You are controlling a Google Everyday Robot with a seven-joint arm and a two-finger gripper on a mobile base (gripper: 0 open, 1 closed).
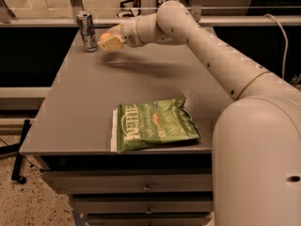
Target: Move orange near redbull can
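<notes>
The gripper [107,42] hangs in the upper left of the frame, above the far part of the table [77,107] and just right of the can [87,30]. Its pale fingers are closed around the orange [106,35], of which only a small patch of colour shows at the gripper's upper edge. The orange is held off the table, close beside the can but apart from it.

The can stands upright near the table's far left corner, its silver top up.

The arm [211,55] runs from the large white body at the lower right of the frame, up and across to the gripper at the upper left. It casts a soft shadow [141,68] on the grey top below the wrist.

A green bag [154,125] lies flat near the front edge of the table, in the lower middle of the frame, well apart from the can and the gripper. Drawers [146,187] show beneath the front edge.
</notes>
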